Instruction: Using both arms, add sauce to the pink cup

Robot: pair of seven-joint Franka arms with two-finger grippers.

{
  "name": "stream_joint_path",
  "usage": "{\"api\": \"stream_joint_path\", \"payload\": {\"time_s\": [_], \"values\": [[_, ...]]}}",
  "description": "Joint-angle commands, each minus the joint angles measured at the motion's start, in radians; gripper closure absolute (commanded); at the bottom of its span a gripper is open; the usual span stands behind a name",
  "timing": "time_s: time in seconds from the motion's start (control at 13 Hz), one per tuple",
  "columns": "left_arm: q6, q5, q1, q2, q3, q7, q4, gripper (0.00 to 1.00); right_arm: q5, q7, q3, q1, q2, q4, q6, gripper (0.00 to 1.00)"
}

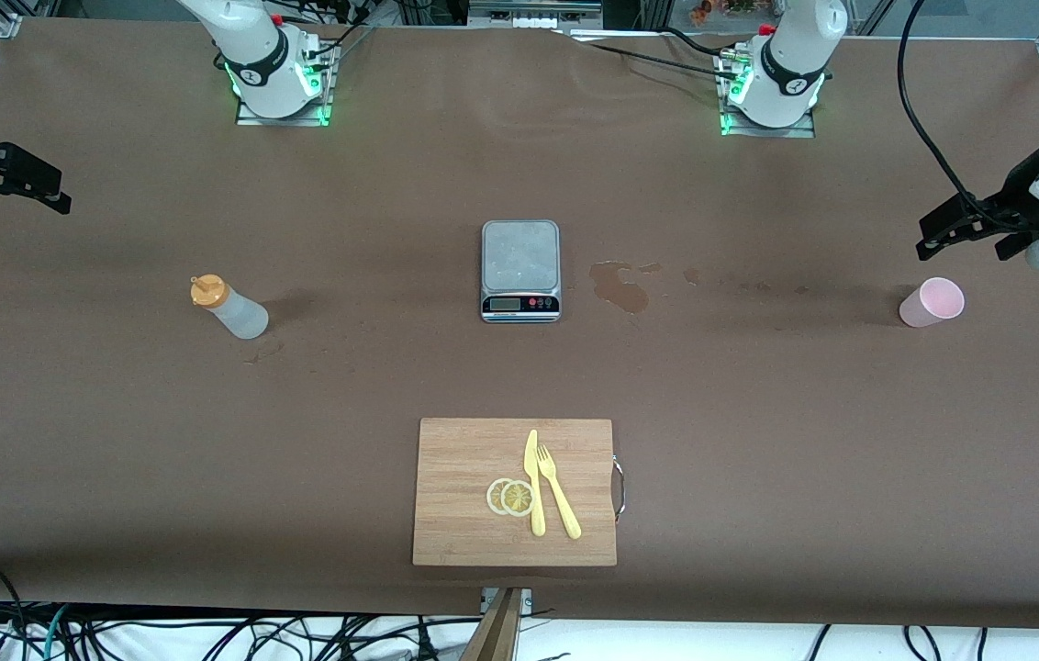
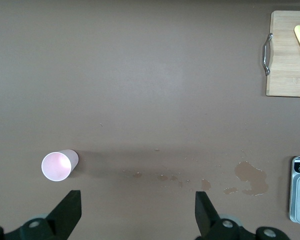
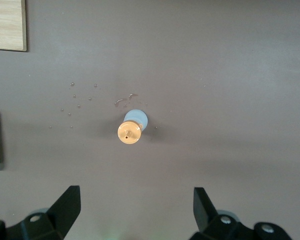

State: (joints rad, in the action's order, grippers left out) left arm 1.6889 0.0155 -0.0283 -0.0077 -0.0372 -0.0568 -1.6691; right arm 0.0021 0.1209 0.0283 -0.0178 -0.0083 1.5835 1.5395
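Note:
The sauce bottle (image 1: 230, 308), whitish with an orange cap, stands upright on the brown table toward the right arm's end. In the right wrist view it (image 3: 130, 129) shows from above. My right gripper (image 1: 19, 195) hangs open and empty above the table beside it (image 3: 136, 212). The pink cup (image 1: 931, 303) stands upright toward the left arm's end. My left gripper (image 1: 960, 240) hangs open and empty above the table close to the cup. In the left wrist view the cup (image 2: 56, 166) lies off to one side of the open gripper (image 2: 137, 215).
A grey kitchen scale (image 1: 520, 271) sits mid-table with a brown stain (image 1: 620, 286) beside it. Nearer the front camera lies a wooden cutting board (image 1: 455, 459) carrying lemon slices (image 1: 510, 497), a yellow knife (image 1: 533, 482) and a fork (image 1: 558, 491).

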Motion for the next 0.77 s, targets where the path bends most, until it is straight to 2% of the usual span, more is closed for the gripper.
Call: {"api": "stream_joint_path", "payload": {"time_s": [0.0,0.69], "values": [[-0.025,0.020,-0.010,0.011,-0.007,0.008,0.026,0.00,0.001,-0.009,0.004,0.001,0.008,-0.022,-0.005,0.00],[-0.029,0.012,-0.007,0.005,0.000,0.002,0.017,0.00,0.001,-0.009,0.002,0.001,0.008,-0.022,-0.005,0.00]]}}
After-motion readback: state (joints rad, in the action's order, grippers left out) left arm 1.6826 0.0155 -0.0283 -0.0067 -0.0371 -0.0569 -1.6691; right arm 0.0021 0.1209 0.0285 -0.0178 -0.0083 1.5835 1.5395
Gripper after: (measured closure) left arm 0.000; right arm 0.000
